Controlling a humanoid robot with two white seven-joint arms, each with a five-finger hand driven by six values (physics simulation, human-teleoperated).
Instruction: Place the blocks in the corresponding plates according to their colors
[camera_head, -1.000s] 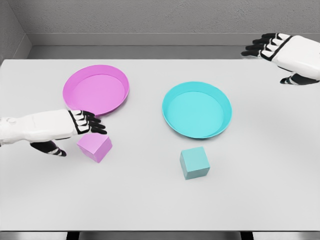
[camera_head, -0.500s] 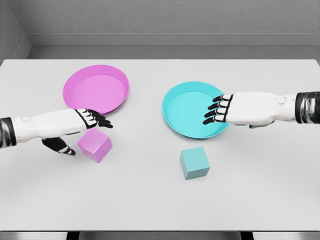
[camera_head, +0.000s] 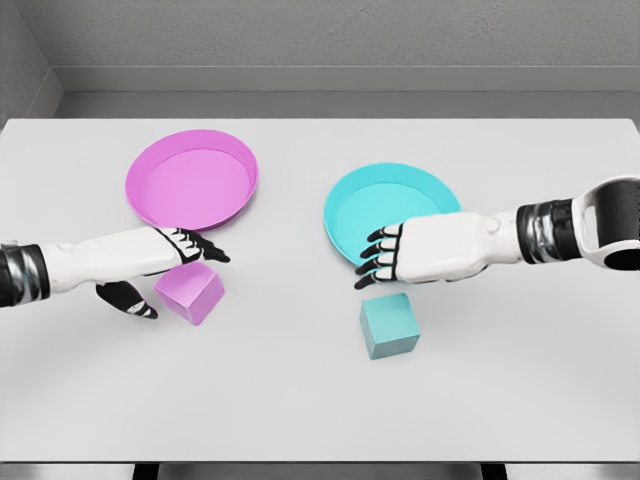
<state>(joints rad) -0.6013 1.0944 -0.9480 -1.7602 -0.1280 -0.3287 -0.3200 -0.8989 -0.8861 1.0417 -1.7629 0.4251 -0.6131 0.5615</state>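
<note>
Smooth matt plates (camera_head: 190, 185), blocks (camera_head: 190, 291)

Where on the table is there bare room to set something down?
Bare: the front strip below the pink block and teal block, and the middle lane between the pink plate and teal plate. Crowded: around each block, where the left hand and right hand hover.

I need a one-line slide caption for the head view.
Left hand over pink block, right hand above cyan block; both blocks outside their plates.
</note>
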